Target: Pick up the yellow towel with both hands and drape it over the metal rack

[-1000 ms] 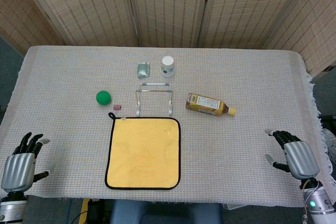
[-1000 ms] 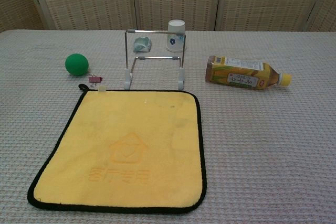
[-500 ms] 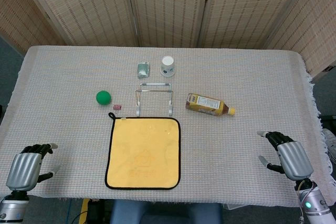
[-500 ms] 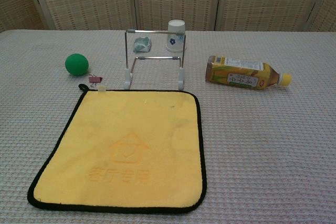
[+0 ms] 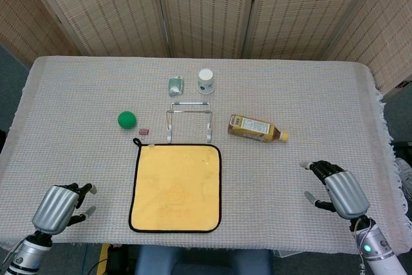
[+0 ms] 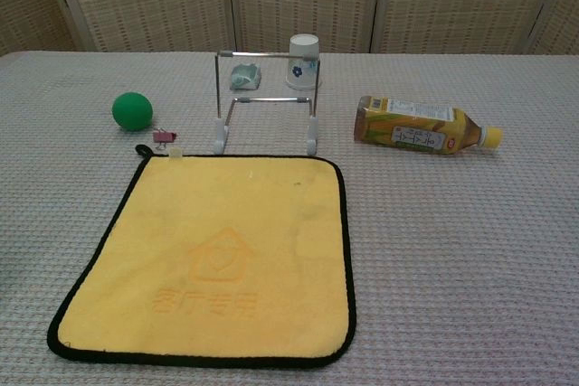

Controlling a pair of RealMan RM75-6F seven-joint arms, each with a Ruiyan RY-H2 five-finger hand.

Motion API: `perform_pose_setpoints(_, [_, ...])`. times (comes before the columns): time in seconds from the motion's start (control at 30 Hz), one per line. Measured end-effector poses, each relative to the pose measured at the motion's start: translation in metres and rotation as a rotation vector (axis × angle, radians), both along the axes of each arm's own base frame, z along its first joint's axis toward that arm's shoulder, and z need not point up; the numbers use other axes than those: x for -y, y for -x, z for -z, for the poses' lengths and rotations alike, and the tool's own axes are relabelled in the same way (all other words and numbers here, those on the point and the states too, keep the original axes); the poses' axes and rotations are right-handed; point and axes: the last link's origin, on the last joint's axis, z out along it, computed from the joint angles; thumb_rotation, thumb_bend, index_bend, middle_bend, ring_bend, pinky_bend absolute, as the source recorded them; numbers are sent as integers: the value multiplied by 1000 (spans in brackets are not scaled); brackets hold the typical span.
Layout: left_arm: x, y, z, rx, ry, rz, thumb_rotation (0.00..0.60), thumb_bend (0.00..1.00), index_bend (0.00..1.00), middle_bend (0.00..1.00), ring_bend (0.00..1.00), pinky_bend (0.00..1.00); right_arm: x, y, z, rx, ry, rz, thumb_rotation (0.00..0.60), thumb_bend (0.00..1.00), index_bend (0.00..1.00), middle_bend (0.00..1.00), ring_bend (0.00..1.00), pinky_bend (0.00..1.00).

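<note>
The yellow towel (image 5: 176,187) with a black hem lies flat on the table, also seen in the chest view as the yellow towel (image 6: 213,254). Just behind its far edge stands the metal rack (image 5: 189,119), upright and bare, shown closer as the metal rack (image 6: 266,101). My left hand (image 5: 59,205) hovers near the table's front left, well left of the towel, fingers apart and empty. My right hand (image 5: 335,185) is at the front right, well right of the towel, fingers spread and empty. Neither hand appears in the chest view.
A green ball (image 5: 127,119) and a small pink clip (image 5: 143,132) lie left of the rack. A paper cup (image 5: 205,81) and a small green packet (image 5: 175,85) sit behind it. A tea bottle (image 5: 256,128) lies on its side to the right.
Both hands have moved inward toward the towel, the left one rightward and the right one leftward. The towel and rack have not moved.
</note>
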Motion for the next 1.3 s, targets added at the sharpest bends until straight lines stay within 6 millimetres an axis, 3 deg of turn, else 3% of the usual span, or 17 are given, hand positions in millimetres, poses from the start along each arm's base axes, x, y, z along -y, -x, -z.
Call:
perform_pose_setpoints(0.5, [2,-23,46,-133,221,122,600,240,458,937,792,901,5,-9,5,-12,-44,-37,600,266,239,344,335,407])
perform_pose_setpoints(0.97, [14,-19,79,-202,331,86,600,239,459,947,800,902,7,-5,9,-7,-67,-30,600,267,239,345,342,407])
perform_pose_setpoints(1.3, [10,-20,95,-198,350,83,600,240,463,948,802,902,6,-2,8,0,-63,-24,600,266,239,345,344,407])
